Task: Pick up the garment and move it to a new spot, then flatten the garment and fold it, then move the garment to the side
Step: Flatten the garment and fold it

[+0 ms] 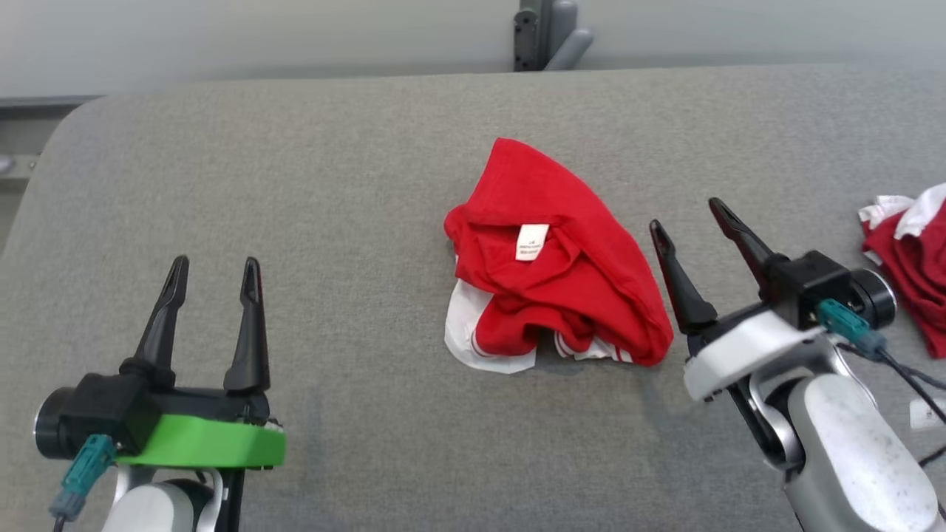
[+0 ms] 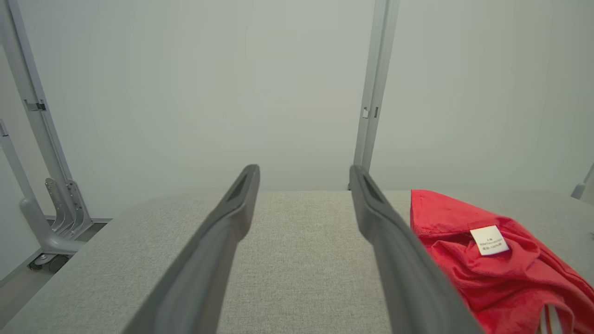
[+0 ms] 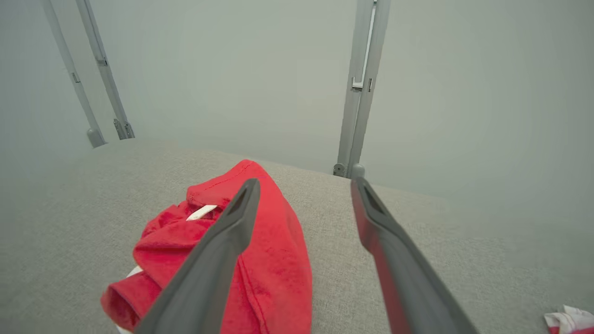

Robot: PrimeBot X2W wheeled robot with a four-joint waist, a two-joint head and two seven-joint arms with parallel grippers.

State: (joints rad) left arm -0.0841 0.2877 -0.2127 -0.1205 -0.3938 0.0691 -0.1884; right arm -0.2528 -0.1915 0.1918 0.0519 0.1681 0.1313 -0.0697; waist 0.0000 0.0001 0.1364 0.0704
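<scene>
Softness rules: the red garment [image 1: 554, 258], crumpled in the middle of the desk [image 1: 295, 185], looks light and limp, best pinched on the raised fold at its 3 o'clock edge, beside the right tool [image 1: 686, 214]. Both that and the left tool [image 1: 215, 261], at the garment's 8 o'clock, gape wide and empty. The garment's white label [image 1: 532, 241] bears print too small to read.

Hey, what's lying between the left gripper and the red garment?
In the head view the stretch of grey table between the left gripper and the garment is bare.
</scene>
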